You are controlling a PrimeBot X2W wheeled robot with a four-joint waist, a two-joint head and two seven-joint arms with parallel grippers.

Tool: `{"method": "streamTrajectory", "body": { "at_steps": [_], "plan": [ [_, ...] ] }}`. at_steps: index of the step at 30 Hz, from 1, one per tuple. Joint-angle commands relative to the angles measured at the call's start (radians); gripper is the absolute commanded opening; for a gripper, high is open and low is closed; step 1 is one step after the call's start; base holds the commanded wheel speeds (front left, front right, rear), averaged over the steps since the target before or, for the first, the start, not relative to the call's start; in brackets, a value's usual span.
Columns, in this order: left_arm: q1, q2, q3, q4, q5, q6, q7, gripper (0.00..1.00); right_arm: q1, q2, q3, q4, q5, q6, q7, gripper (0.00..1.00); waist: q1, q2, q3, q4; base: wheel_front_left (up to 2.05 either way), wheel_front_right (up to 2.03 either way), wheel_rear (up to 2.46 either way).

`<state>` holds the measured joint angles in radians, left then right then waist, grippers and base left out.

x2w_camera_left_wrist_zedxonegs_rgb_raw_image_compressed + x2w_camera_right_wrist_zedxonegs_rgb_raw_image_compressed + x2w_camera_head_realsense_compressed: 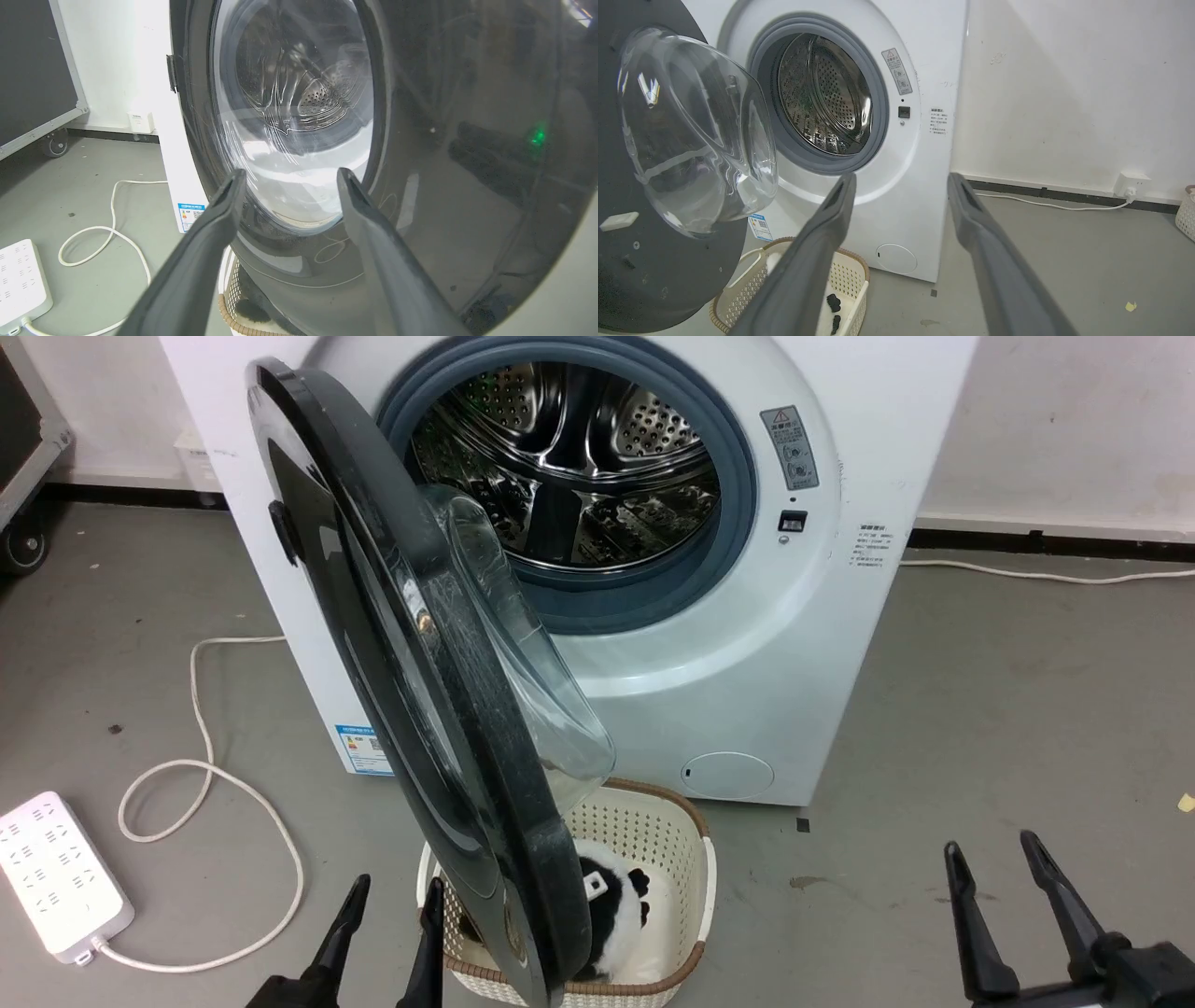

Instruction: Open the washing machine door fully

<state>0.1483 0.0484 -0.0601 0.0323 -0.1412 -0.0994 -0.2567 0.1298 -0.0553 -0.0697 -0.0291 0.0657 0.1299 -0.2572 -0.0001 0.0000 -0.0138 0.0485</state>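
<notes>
Glossy black with a clear bulging glass centre, the washing machine door [420, 709] stood swung out from the washing machine [747, 644], hinged at the machine's left edge and turned nearly edge-on to the head camera; its glass bowl faced the machine's right side, and the steel drum [579, 457] with its grey rubber ring [738, 457] lay fully exposed; the door's lower rim hung above a cream woven basket [695, 868] set on the floor just in front of the machine, with a black-and-white plush toy [611, 915] inside it.

The left gripper [397, 882] sat low in front of the machine's left half, fingers pointing up toward the door's outer face; in the left wrist view the left gripper [290, 172] looked straight at that glossy face [444, 186], with the drum visible through the glass; its jaws stood wide apart and held nothing; the inner finger lay just beside the door's lower rim, though I cannot tell whether it touched.

The right gripper [991, 842] rested out in front of the machine's right edge, well apart from the door, fingers angled up toward the machine; in the right wrist view the right gripper [902, 176] faced the machine's open front, the door's inner side [644, 261] to one side; its jaws were spread wide and empty.

A white power strip [56, 877] and its looping cable [201, 709] lay on the grey floor off the machine's left side; a small round white flap [726, 775] sat low on the machine's front.
</notes>
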Motion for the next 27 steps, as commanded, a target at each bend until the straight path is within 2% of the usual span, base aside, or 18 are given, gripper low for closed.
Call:
{"method": "streamTrajectory", "body": {
  "at_steps": [1, 8, 9, 17, 18, 19, 27],
  "plan": [
    [0.012, 0.002, -0.005, -0.004, 0.006, 0.0, -0.005, 1.0, 0.018, 0.005, -0.004, -0.007, 0.01, 0.001, -0.004, 1.0, 0.0001, 0.0, -0.001, 0.001, 0.0, 0.0, 0.0],
    [0.01, 0.002, -0.004, -0.009, 0.012, 0.006, -0.005, 0.99, 0.015, 0.005, -0.003, -0.016, 0.012, 0.001, -0.004, 1.0, 0.0001, 0.0, -0.001, 0.002, 0.0, 0.0, 0.0],
    [0.009, 0.002, -0.006, -0.011, 0.01, 0.004, -0.005, 0.0, 0.014, 0.005, -0.009, -0.017, 0.012, 0.001, -0.004, 1.0, 0.0001, 0.0, 0.001, 0.003, 0.0, 0.0, 0.0],
    [0.001, 0.002, 0.006, -0.043, 0.003, 0.015, -0.005, 0.0, 0.006, 0.005, -0.013, -0.016, 0.019, 0.001, -0.004, 1.0, 0.0001, 0.0, 0.004, 0.005, 0.0, 0.0, 0.0],
    [-0.015, 0.002, 0.046, -0.091, -0.055, 0.041, -0.005, 0.0, 0.003, 0.005, -0.016, -0.016, 0.022, 0.001, -0.004, 1.0, 0.0001, 0.0, 0.003, 0.006, 0.0, 0.0, 0.0],
    [-0.023, 0.002, 0.058, -0.113, -0.063, 0.048, -0.005, 0.0, 0.003, 0.005, -0.018, -0.016, 0.023, 0.001, -0.004, 1.0, 0.0001, 0.0, 0.002, 0.007, 0.0, 0.0, 0.0],
    [-0.096, 0.002, 0.071, -0.356, -0.068, 0.088, -0.005, 0.0, -0.006, 0.005, -0.026, -0.012, 0.025, 0.001, -0.004, 1.0, 0.0001, 0.0, -0.003, 0.008, 0.0, 0.0, 0.0]
  ]
}}
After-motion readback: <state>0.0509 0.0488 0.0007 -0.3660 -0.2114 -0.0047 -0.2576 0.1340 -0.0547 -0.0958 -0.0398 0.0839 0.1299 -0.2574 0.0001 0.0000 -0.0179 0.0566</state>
